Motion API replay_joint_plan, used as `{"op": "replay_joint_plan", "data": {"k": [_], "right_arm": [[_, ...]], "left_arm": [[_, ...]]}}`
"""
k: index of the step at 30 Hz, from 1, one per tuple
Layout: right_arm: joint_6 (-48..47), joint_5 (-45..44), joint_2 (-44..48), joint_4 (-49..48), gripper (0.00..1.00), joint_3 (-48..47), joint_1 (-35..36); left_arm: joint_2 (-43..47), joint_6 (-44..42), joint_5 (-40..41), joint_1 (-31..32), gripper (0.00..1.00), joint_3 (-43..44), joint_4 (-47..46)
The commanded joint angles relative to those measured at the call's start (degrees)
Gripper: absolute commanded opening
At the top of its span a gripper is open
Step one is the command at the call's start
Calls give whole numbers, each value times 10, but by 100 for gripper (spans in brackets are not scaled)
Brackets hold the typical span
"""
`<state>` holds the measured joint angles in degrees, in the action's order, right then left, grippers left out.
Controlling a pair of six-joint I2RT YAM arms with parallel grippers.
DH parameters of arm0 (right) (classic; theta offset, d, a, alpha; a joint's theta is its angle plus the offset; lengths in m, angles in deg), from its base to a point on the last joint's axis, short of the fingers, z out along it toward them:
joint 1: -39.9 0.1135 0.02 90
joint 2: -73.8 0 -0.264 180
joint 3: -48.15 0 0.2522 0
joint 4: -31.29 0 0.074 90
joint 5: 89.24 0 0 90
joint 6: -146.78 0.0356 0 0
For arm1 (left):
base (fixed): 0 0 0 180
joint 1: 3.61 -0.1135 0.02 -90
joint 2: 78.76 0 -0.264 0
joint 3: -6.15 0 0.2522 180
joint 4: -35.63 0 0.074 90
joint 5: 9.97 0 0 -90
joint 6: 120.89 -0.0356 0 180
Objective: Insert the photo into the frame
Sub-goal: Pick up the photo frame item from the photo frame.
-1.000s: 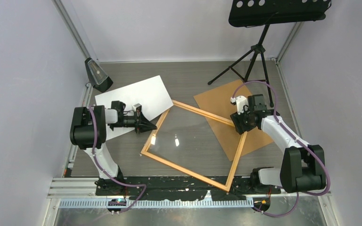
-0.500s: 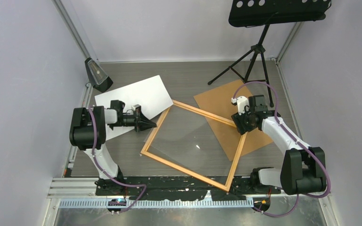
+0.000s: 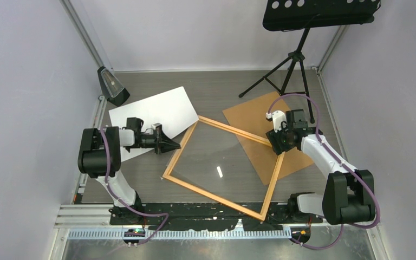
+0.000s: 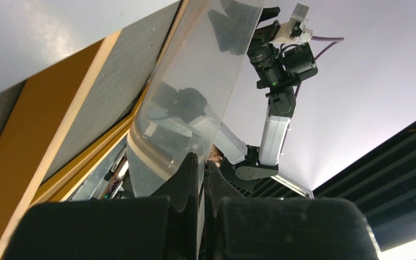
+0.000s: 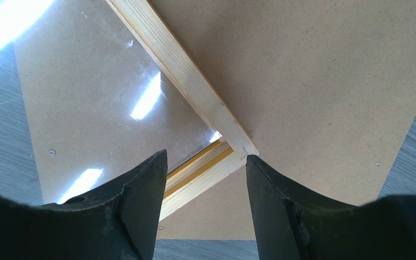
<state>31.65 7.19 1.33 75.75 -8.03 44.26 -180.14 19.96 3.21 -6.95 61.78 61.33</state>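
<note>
The photo [image 3: 154,111] lies white side up at the back left, partly under my left arm. The orange frame [image 3: 214,195] lies flat in the middle, with its right corner [image 5: 233,145] resting on the brown backing board [image 3: 249,116]. A clear sheet [image 4: 195,92] lies over the frame's opening. My left gripper [image 3: 175,145] [image 4: 202,162] is shut on the sheet's left edge, and the sheet bows down from the jaws. My right gripper [image 3: 278,146] [image 5: 206,156] hangs open just above the frame's right corner, a finger on each side, touching nothing.
A black music stand [image 3: 295,59] on a tripod stands at the back right. A small black lamp [image 3: 111,85] sits in the back left corner. Grey walls close in the left, right and back sides.
The glare on the clear sheet has slid right and down, so the sheet held by my left gripper has changed tilt. My left arm's elbow shifted slightly left. The right arm barely moved.
</note>
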Motion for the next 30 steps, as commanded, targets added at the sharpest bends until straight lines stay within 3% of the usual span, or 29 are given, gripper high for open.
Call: {"op": "replay_joint_plan", "data": {"k": [1,15,30], "right_arm": [[-4,-7,21,-4,62,-4,-3],[-4,-5,23,-12,62,3,-3],[-5,-3,24,-18,62,7,-3]], "left_arm": [[29,16,3,8,0,-18,-15],[59,-20,51,12,0,-51,-19],[21,-97,33,45,0,-10,4]]}}
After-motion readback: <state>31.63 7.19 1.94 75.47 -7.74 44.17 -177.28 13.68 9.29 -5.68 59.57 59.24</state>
